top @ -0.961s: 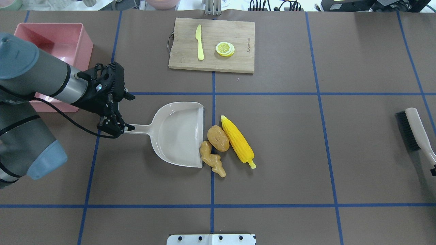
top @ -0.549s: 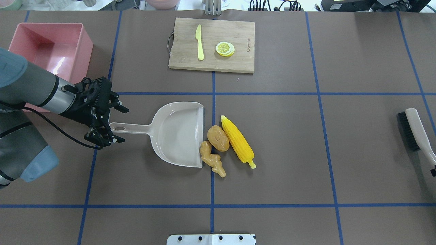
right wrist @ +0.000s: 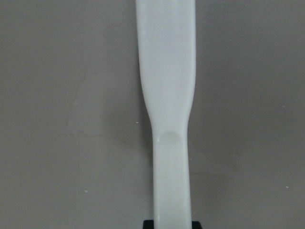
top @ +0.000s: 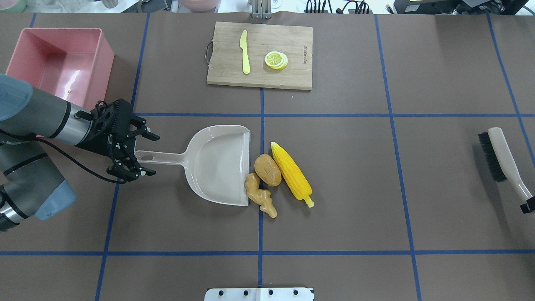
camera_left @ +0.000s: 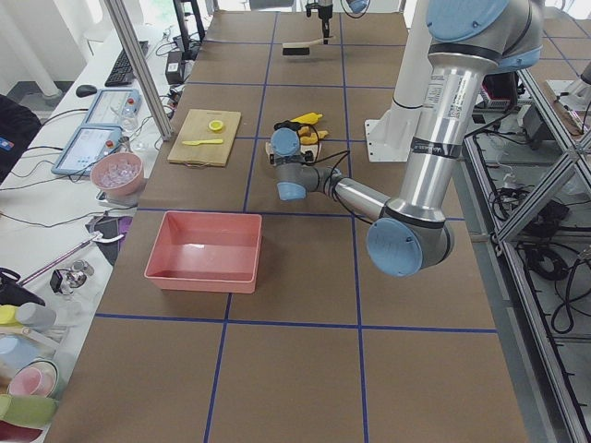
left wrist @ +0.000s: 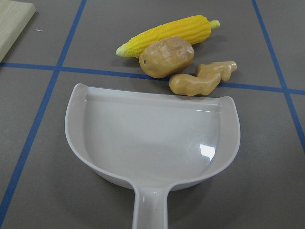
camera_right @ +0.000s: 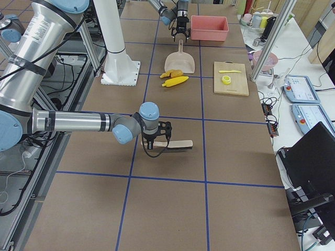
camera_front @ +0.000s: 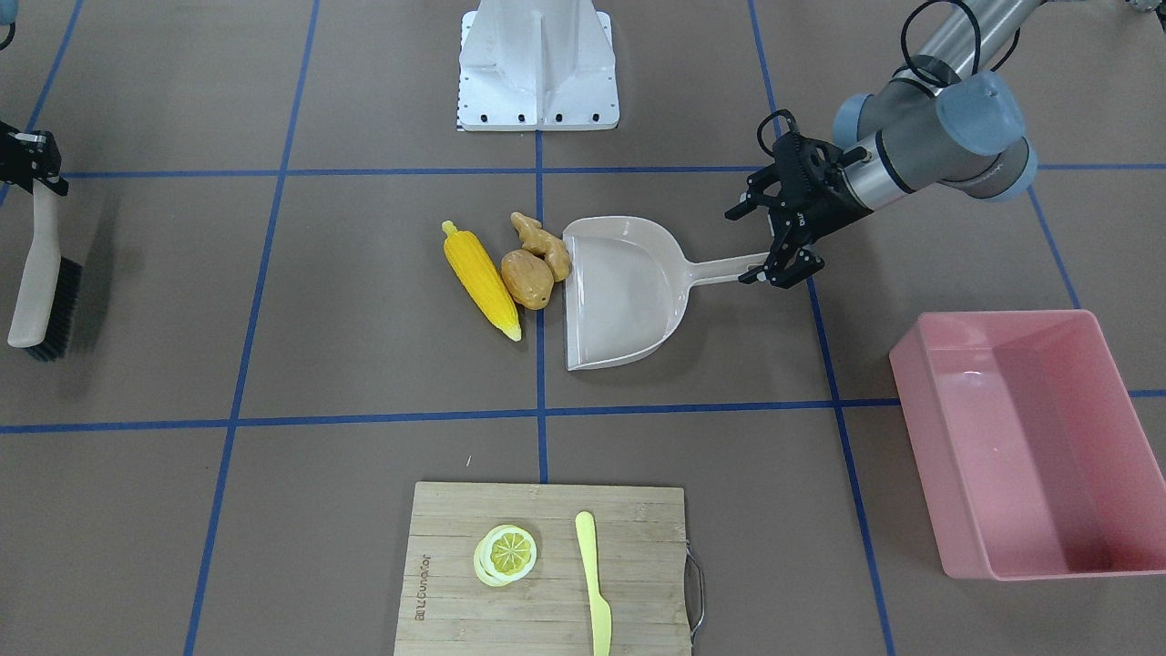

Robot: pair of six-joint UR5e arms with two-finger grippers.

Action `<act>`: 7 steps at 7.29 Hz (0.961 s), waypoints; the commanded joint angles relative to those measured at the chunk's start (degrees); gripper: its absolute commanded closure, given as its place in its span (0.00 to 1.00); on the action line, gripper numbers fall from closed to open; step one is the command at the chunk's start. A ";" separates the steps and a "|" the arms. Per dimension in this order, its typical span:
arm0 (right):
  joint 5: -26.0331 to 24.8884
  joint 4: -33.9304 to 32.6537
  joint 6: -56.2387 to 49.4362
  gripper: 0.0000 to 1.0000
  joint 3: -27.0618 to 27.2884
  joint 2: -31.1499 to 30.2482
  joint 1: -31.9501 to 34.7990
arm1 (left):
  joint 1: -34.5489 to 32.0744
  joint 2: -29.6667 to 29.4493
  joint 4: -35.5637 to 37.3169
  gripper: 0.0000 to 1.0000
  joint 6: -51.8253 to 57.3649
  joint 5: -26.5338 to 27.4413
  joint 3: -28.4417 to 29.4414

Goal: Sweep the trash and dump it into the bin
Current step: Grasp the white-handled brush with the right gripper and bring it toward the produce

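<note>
The corn cob (top: 291,174), potato (top: 267,169) and ginger root (top: 260,194) lie together at the open mouth of the beige dustpan (top: 217,165), which rests flat on the table. The left wrist view shows them just beyond the pan's lip (left wrist: 152,95). My left gripper (top: 155,154) is open, with a finger on each side of the end of the dustpan handle. My right gripper (top: 527,207) is shut on the handle of a black-bristled brush (top: 499,154) at the far right. The pink bin (top: 104,67) stands at the back left, behind my left arm.
A wooden cutting board (top: 288,46) with a yellow knife (top: 245,52) and lemon slices (top: 276,59) lies at the far centre. The robot's white base plate (top: 259,294) is at the near edge. Blue tape lines grid the brown table.
My left gripper drew back left off the handle end, then crept forward around it, open throughout. My right gripper shifted the brush a little leftward. Dustpan and trash have not moved.
</note>
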 commanded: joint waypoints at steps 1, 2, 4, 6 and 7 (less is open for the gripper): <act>0.12 -7.52 2.00 1.00 5.36 2.84 -2.00 | 1.71 -1.87 -4.83 0.02 -3.53 3.21 3.09; 0.12 -7.98 7.33 1.00 6.60 4.42 -4.18 | 2.51 -3.45 -6.67 0.02 -3.53 3.84 5.71; -1.28 -7.99 21.46 1.00 8.28 9.42 -11.73 | 3.48 -3.82 -8.88 0.02 -3.53 5.42 6.97; -9.07 -9.91 31.85 1.00 12.57 11.63 -22.00 | 3.75 -3.91 -8.88 0.02 -3.44 5.60 7.84; -11.72 -14.53 34.86 1.00 15.72 13.03 -25.88 | 3.92 -3.91 -8.97 0.02 -3.52 5.60 8.28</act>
